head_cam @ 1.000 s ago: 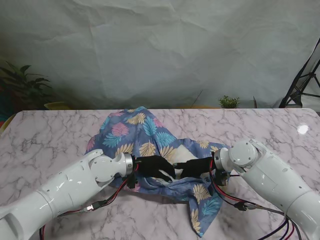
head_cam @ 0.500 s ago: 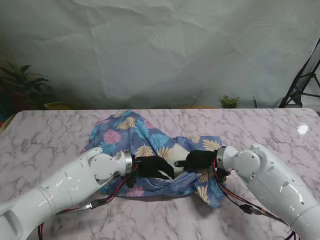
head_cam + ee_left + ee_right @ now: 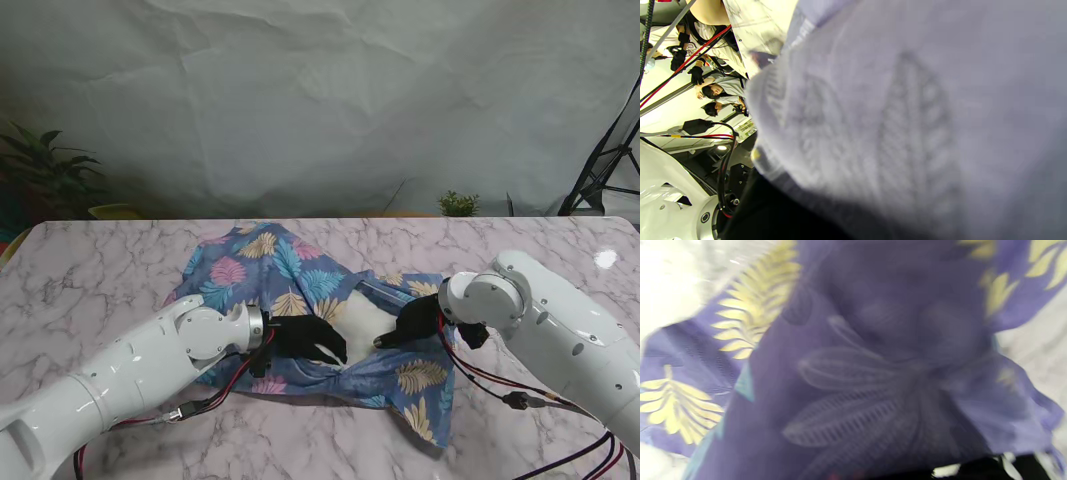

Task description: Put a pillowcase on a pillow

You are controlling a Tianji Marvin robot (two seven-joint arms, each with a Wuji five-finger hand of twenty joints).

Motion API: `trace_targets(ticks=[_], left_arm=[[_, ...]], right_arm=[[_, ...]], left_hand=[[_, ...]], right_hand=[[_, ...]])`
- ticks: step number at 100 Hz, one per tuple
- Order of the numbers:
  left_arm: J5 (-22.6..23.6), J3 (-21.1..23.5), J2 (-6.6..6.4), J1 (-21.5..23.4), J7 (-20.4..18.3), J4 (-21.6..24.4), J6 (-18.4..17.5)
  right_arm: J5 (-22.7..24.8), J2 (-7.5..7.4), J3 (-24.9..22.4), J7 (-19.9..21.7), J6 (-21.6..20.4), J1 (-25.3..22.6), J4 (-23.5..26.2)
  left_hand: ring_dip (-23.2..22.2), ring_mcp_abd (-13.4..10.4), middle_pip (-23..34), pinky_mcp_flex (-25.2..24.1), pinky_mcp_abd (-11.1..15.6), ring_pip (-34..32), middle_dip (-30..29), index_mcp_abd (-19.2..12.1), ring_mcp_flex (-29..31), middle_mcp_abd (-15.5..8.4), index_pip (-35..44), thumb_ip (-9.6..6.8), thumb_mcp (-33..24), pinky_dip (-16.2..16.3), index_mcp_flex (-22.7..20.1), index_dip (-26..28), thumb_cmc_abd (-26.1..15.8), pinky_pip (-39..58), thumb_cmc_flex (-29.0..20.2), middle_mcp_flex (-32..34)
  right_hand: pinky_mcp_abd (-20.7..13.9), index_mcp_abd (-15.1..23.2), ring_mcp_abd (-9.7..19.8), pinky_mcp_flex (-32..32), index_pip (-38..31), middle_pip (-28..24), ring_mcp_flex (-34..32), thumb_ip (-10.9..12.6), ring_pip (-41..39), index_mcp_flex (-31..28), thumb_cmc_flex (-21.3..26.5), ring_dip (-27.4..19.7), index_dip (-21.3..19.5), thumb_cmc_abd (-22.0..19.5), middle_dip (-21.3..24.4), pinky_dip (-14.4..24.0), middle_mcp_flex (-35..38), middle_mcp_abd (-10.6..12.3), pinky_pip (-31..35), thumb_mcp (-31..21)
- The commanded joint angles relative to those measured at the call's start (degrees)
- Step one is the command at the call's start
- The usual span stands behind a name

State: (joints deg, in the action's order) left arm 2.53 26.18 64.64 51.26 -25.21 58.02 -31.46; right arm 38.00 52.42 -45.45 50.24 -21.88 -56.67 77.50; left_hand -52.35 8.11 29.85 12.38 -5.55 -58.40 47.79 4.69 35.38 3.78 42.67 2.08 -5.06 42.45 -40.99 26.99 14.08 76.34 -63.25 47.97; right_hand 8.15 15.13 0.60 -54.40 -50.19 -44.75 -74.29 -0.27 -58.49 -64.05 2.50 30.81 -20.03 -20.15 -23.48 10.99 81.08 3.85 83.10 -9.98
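Nearest me, the left hand [image 3: 308,340] and right hand [image 3: 412,325] both grip the pillowcase [image 3: 290,275] mouth at bench [image 3: 90,270] centre. The white pillow [image 3: 365,315] shows between them. Toward twelve o'clock, cloth bunches; keep both edges spread, pulling evenly.

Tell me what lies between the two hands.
In the stand view, a bare white patch of pillow shows between the left hand and right hand, framed by the open edge of the leaf-print pillowcase.
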Motion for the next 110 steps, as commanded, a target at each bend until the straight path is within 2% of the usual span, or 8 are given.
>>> trace_targets(ticks=[1, 16, 36, 57, 66, 74, 86, 110], left_arm=[[0.77, -1.41, -1.0, 1.54, -2.6, -2.15, 0.64], [0.38, -1.52, -0.83, 1.53, -2.67, -2.44, 0.58], [0.17, -1.74, -0.83, 1.45, -2.98, -2.4, 0.86], [-0.14, -1.86, -0.37, 1.39, -2.86, -2.69, 1.48], [0.27, -1.76, -0.23, 1.47, -2.36, -2.68, 1.7], [0.58, -1.38, -0.07, 1.69, -1.9, -2.66, 2.1], [0.68, -0.59, 0.24, 2.2, -1.17, -2.6, 2.77], [2.89, 1.62, 0.95, 3.75, 2.59, -2.07, 3.84]], right_arm=[[1.73, -1.15, 0.42, 1.72, 0.13, 1.04, -0.08], [8.66, -1.27, 0.26, 4.09, 1.55, 0.68, 2.98], [18.18, 0.46, -9.68, -2.09, -0.73, -7.09, 7.81], [21.94, 2.43, -16.8, -18.01, -6.55, -12.67, 10.18], [21.03, 3.36, -17.36, -25.23, -8.11, -13.29, 9.21], [14.87, 4.06, -17.21, -27.51, -7.75, -13.68, 8.55], [5.77, 5.09, -16.71, -29.21, -6.11, -14.07, 8.09], [-9.46, 7.4, -12.84, -32.18, -0.55, -14.1, 6.49]], left_hand=[[-0.31, 0.83, 2.58, 0.86, -1.23, -4.69, 0.56, -2.43, 5.76, 2.76, 4.34, -0.79, -2.09, -0.98, -5.15, 1.42, 2.26, -2.59, -2.95, 3.92], [-0.16, 0.8, 2.54, 0.93, -1.09, -4.78, 0.55, -2.34, 5.83, 2.92, 4.35, -0.7, -2.42, -1.07, -5.09, 1.47, 2.29, -2.54, -2.81, 3.9], [0.1, 0.79, 2.55, 0.82, -1.09, -4.75, 0.5, -2.3, 5.72, 2.83, 4.36, -0.47, -2.69, -1.24, -4.98, 1.6, 2.15, -2.58, -2.55, 3.84], [0.4, 0.81, 2.58, 0.73, -1.14, -4.73, 0.31, -1.9, 5.71, 2.9, 4.13, -0.13, -2.5, -1.41, -4.57, 1.66, 1.88, -2.65, -2.51, 3.51], [0.54, 0.95, 2.63, 0.76, -1.22, -4.71, 0.12, -1.86, 5.59, 2.97, 3.9, 0.07, -2.12, -1.49, -4.37, 1.62, 1.33, -2.64, -2.26, 3.21], [1.13, 1.05, 3.75, 0.59, -1.41, -4.81, -1.2, -1.55, 5.38, 3.06, 3.32, -0.24, 0.2, -1.83, -4.18, 1.61, 0.28, -2.52, -3.24, 2.65], [1.4, 1.48, 3.59, 0.1, -1.7, -4.53, -2.03, -1.24, 4.78, 3.35, 2.49, -0.29, 1.33, -1.97, -3.6, 1.12, -1.13, -2.61, -3.29, 1.61], [2.78, 2.46, 2.69, -2.47, -2.35, -0.3, -7.54, 0.25, 1.3, 4.41, -0.5, -1.03, 4.35, -2.9, -1.53, 0.71, -4.97, -5.32, -4.17, -2.73]], right_hand=[[3.86, 3.27, 0.45, 0.96, 0.87, 5.16, -1.21, 0.96, 5.08, 2.04, -3.65, -1.79, 0.27, -3.8, 1.22, 0.54, 1.57, 2.03, 0.26, 2.31], [-3.34, 1.07, 2.46, 5.68, 11.37, 17.42, 9.89, 0.46, 33.46, 25.54, -5.1, -6.98, 2.59, -6.71, 3.61, 3.76, -21.37, 1.61, -2.28, 4.76], [-9.76, 0.56, 2.25, 0.65, 12.09, 14.15, 16.38, 0.51, 36.56, 35.95, -6.04, -8.68, 4.52, -5.55, 5.43, 7.22, -35.34, 1.39, 3.62, 4.53], [-24.16, 2.68, 2.19, -13.03, 1.75, 6.81, -0.87, 0.3, 15.83, 17.58, -5.08, -0.28, 0.93, -3.03, 4.24, 13.12, -16.3, 1.73, 21.67, 2.25], [-34.05, 3.66, 5.79, -16.38, -11.11, -13.97, -1.38, 0.26, -24.87, -7.72, -1.56, 15.29, -2.4, -1.61, -6.99, 24.69, 2.17, -0.06, 33.72, 1.77], [-35.17, 3.48, 8.8, -18.37, -23.91, -32.49, -1.3, 0.57, -40.13, -11.14, 1.32, 22.16, -12.03, -0.04, -16.34, 40.23, 2.24, -1.22, 36.85, 1.42], [-35.76, 3.77, 12.0, -18.71, -28.95, -39.5, -1.34, 1.06, -44.16, -11.71, 2.32, 26.93, -17.12, 0.84, -19.74, 46.35, 2.13, -0.74, 36.87, 0.89], [-33.32, 2.83, 10.6, -18.46, -26.8, -37.73, -1.45, 0.92, -43.38, -11.7, 3.25, 27.25, -17.36, 1.56, -19.38, 44.71, 2.16, -0.99, 36.87, 0.81]])
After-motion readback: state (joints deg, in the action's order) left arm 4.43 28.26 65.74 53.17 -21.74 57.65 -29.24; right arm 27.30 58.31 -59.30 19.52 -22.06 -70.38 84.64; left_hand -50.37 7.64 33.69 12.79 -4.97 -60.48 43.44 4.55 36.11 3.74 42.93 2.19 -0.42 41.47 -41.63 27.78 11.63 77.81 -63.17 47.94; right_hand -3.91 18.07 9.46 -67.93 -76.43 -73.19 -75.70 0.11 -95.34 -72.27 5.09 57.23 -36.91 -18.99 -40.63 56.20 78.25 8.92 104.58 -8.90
